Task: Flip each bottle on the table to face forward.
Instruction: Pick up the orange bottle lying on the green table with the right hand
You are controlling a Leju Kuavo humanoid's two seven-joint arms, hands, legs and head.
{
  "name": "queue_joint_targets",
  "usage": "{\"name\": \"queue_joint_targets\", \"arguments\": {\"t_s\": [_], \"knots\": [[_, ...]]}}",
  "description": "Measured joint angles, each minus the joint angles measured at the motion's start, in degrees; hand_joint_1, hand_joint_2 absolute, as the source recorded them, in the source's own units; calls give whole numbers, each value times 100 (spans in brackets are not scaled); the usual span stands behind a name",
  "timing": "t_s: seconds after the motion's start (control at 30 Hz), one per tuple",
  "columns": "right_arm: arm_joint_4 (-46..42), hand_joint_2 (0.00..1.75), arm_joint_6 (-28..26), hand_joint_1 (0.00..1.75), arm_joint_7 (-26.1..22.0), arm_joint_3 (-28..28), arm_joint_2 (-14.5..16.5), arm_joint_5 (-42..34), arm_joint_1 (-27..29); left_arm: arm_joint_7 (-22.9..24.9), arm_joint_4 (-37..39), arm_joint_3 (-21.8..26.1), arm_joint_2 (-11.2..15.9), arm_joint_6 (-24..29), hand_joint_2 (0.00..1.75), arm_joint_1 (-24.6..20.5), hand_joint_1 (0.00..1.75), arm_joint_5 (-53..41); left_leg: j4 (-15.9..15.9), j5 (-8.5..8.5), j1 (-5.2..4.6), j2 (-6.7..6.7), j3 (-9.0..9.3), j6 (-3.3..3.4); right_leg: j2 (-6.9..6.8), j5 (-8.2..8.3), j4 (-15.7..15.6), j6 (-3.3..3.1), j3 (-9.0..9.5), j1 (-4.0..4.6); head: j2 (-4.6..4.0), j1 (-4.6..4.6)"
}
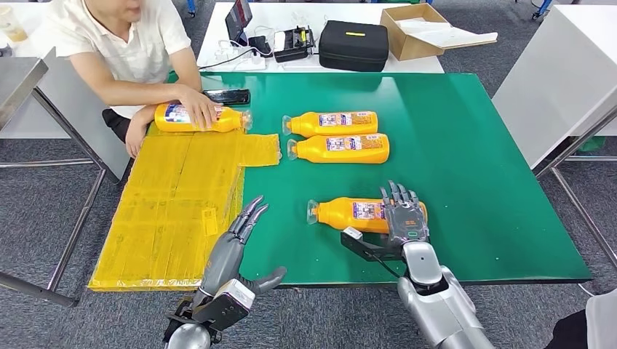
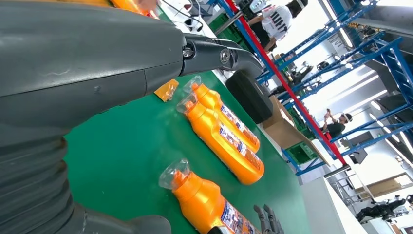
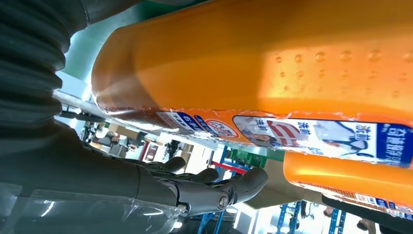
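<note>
Right hand (image 1: 404, 215) rests flat over the nearest bottle (image 1: 349, 214), fingers spread, not gripping yet, I judge. To turn it well I should curl around its body and roll gently. Orange, clear-capped, it lies sideways on the green surface (image 1: 473, 167), label up.

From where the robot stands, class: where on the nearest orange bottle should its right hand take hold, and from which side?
Around the wide label section of the nearest orange bottle, coming from the robot's side with the right hand over the top. The bottle lies on its side, cap toward the robot's left, so its long, fairly even body probably offers a surer hold than the narrow neck.
</note>
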Motion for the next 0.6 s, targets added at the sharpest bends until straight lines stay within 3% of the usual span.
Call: {"name": "queue_joint_targets", "arguments": {"t_s": [0.6], "knots": [[-33, 175, 6, 0, 0, 9, -22, -1, 29, 1, -2, -2, 0, -5, 175, 4, 0, 0, 0, 0, 0, 0, 1, 0, 0, 0, 0, 0, 0, 0, 0, 0]]}}
